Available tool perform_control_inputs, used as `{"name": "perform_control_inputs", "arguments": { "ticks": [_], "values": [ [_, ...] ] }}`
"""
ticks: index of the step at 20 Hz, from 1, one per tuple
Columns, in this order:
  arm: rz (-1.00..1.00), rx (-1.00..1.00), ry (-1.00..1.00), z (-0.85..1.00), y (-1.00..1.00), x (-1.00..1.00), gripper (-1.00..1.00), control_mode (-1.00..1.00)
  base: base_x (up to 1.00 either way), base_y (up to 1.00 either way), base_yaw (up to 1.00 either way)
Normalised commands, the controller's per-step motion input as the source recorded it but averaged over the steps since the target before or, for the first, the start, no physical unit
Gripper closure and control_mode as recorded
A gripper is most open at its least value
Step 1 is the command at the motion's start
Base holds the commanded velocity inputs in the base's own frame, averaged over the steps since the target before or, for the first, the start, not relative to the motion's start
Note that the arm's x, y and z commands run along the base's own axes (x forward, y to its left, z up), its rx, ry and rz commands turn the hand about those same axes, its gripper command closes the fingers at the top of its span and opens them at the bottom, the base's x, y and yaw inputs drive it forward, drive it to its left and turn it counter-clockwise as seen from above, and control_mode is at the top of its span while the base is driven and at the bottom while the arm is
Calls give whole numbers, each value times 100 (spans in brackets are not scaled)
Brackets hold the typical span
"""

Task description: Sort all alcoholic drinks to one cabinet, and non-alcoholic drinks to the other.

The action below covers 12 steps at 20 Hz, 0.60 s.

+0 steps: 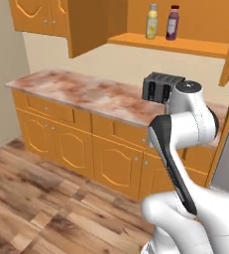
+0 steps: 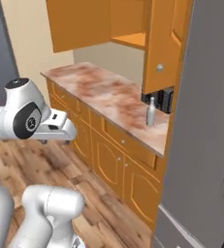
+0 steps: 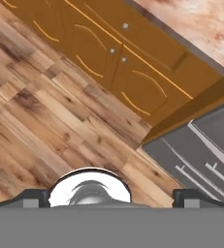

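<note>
Two non-alcoholic drinks stand side by side on the open upper cabinet's shelf [image 1: 185, 47]: a pale yellow bottle [image 1: 151, 21] with a white cap and a purple-maroon bottle [image 1: 172, 23] with a red cap. One alcoholic drink, a slim pale glass bottle [image 2: 151, 112], stands upright on the marbled counter [image 2: 108, 92] near its right end. My gripper [image 2: 55, 141] hangs high over the wooden floor, well away from the counter and every bottle. In the hand view its fingertips [image 3: 33, 196] stand far apart with nothing between them, so the gripper [image 3: 111, 196] is open.
A dark toaster [image 1: 160, 87] sits on the counter under the open cabinet. The cabinet's doors [image 1: 88, 25] [image 2: 162, 43] hang open over the counter. A tall grey fridge [image 2: 205, 121] stands to the right. Lower cabinets [image 1: 76, 144] line the wall, with wooden floor [image 3: 45, 121] below.
</note>
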Motion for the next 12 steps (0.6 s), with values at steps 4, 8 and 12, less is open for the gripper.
{"name": "perform_control_inputs", "arguments": {
  "ticks": [4, 8, 12],
  "values": [
    [0, 0, 0, 0, 0, 0, -100, 100, 65, 68, -48],
    [0, 0, 0, 0, 0, 0, -100, 100, 55, 70, -43],
    [0, 0, 0, 0, 0, 0, -100, 100, 30, 39, -46]
  ]
}}
